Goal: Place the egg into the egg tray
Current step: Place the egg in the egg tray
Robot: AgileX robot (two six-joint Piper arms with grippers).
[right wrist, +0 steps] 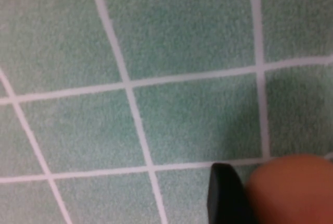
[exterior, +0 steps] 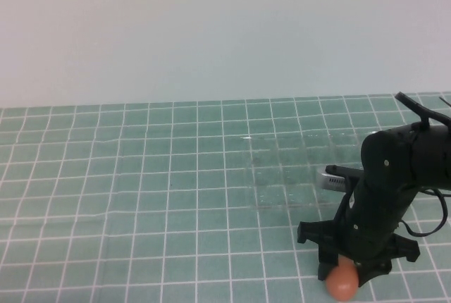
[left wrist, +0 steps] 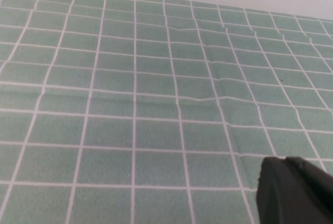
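Note:
The orange-brown egg (exterior: 343, 282) is at the front right of the green grid mat, low by its surface. My right gripper (exterior: 347, 273) points down over it, open around the egg. In the right wrist view one black finger (right wrist: 225, 197) is beside the egg (right wrist: 294, 193); the other finger is out of view. The clear egg tray (exterior: 299, 169) lies flat on the mat just beyond the right arm, a faint outline with glints. My left gripper (left wrist: 297, 190) shows only in the left wrist view, over bare mat, its fingers together and empty.
The green mat with white grid lines (exterior: 141, 176) covers the whole table, with a plain pale wall behind. The black right arm (exterior: 398, 169) and its cable stand at the right edge, beside the tray's near right corner.

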